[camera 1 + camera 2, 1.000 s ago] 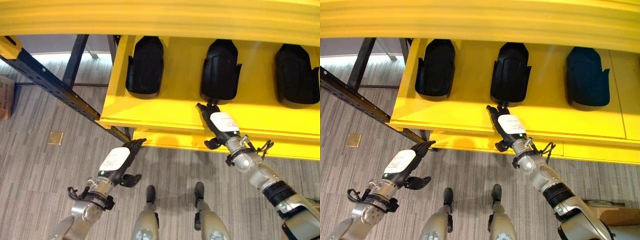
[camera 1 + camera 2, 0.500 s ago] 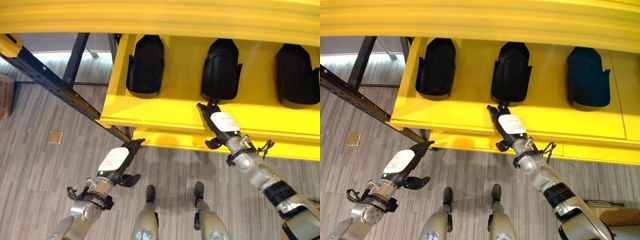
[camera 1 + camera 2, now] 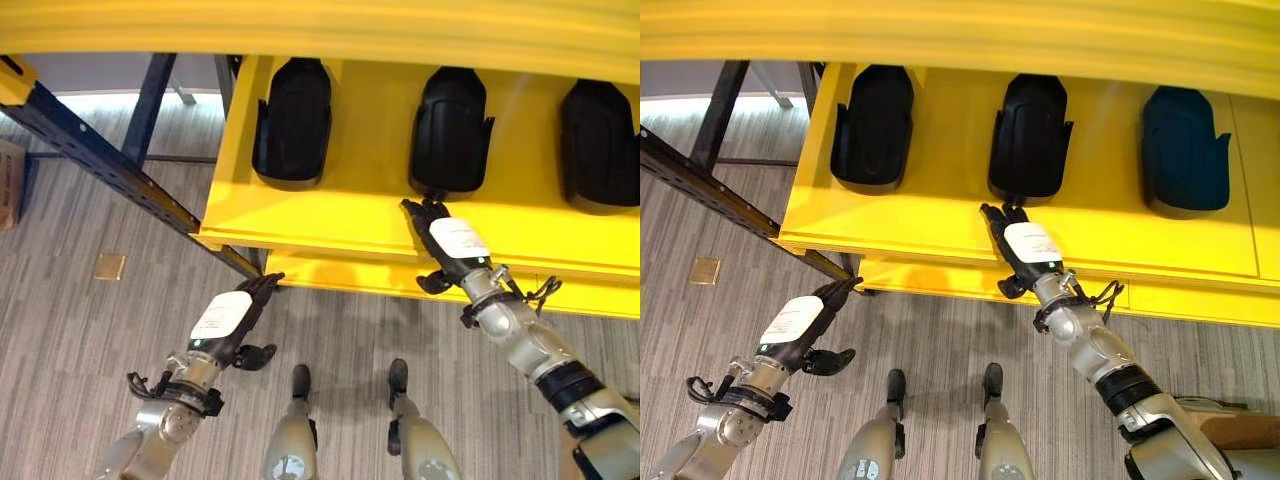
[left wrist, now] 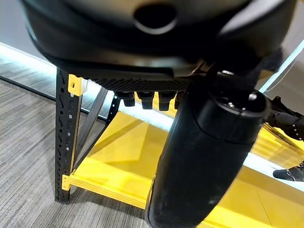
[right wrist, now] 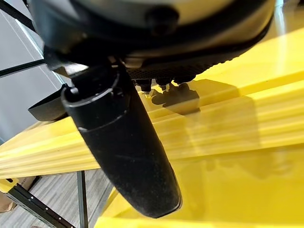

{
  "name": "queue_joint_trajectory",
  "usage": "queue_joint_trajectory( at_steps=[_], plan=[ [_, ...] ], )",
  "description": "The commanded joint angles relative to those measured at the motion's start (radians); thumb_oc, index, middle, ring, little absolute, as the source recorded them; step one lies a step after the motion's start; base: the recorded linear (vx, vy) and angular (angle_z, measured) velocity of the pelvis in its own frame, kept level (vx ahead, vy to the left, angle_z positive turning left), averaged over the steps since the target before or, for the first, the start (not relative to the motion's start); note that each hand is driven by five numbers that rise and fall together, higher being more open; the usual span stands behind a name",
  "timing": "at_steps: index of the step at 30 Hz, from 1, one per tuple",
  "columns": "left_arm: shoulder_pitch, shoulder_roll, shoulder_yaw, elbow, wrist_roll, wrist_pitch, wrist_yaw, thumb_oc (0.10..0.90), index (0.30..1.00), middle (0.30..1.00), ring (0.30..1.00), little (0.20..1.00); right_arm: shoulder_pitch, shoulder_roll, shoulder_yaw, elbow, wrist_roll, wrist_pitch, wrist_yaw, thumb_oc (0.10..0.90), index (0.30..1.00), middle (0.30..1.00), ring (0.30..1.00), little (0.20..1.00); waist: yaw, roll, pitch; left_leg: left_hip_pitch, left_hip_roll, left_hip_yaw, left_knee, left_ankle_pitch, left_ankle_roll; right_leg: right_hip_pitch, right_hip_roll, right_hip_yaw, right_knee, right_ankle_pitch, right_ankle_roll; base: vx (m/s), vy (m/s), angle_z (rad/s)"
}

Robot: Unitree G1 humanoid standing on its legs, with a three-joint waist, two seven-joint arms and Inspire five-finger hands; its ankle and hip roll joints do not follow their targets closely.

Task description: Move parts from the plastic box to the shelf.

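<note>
Three black moulded parts lie in a row on the yellow shelf [image 3: 340,215]: a left part [image 3: 292,120], a middle part [image 3: 452,130] and a right part [image 3: 598,143]. My right hand [image 3: 447,245] lies flat over the shelf's front edge, fingers straight, fingertips just short of the middle part's near end. It holds nothing. My left hand [image 3: 228,320] hovers over the floor below the shelf's front left corner, fingers straight and thumb out, empty. The left hand [image 4: 204,142] and the right hand [image 5: 118,137] show up close in their wrist views.
A dark blue perforated rack post [image 3: 110,165] runs diagonally past the shelf's left side. An upper yellow shelf edge [image 3: 320,25] overhangs the top. Grey carpet [image 3: 60,340] lies below, with a small brass floor plate [image 3: 109,266]. A cardboard box [image 3: 12,185] sits at far left.
The camera view shifted slightly, so the shelf sits a bit higher and to the right in the picture. My right hand stays at the middle part's near end; the left hand has barely moved.
</note>
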State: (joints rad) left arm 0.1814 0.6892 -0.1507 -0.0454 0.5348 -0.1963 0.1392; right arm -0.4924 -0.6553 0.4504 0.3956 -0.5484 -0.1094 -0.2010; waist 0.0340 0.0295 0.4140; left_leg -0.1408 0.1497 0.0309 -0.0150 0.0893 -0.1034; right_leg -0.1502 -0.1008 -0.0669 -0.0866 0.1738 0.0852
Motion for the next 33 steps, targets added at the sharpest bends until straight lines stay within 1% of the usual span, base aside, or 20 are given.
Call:
queue_joint_trajectory(
  at_steps=[1,33],
  plan=[
    [0.011,0.030,0.079,-0.080,-0.005,-0.032,0.027,0.900,1.000,1.000,1.000,1.000,0.039,-0.080,-0.057,0.087,0.022,0.062,0.025,0.900,1.000,1.000,1.000,1.000,-0.012,-0.061,-0.046,-0.087,0.007,-0.011,0.131,-0.058,0.024,0.002,-0.046,0.016,0.140,-0.167,-0.004,0.00,0.000,0.00],
    [0.004,0.030,0.084,-0.069,-0.003,-0.027,0.015,0.900,1.000,1.000,1.000,1.000,0.058,-0.106,-0.085,0.090,0.028,0.065,0.026,0.900,1.000,1.000,1.000,1.000,-0.017,-0.062,-0.047,-0.089,0.009,-0.010,0.130,-0.057,0.022,-0.004,-0.043,0.017,0.147,-0.170,-0.005,0.00,0.000,0.00]
  ],
)
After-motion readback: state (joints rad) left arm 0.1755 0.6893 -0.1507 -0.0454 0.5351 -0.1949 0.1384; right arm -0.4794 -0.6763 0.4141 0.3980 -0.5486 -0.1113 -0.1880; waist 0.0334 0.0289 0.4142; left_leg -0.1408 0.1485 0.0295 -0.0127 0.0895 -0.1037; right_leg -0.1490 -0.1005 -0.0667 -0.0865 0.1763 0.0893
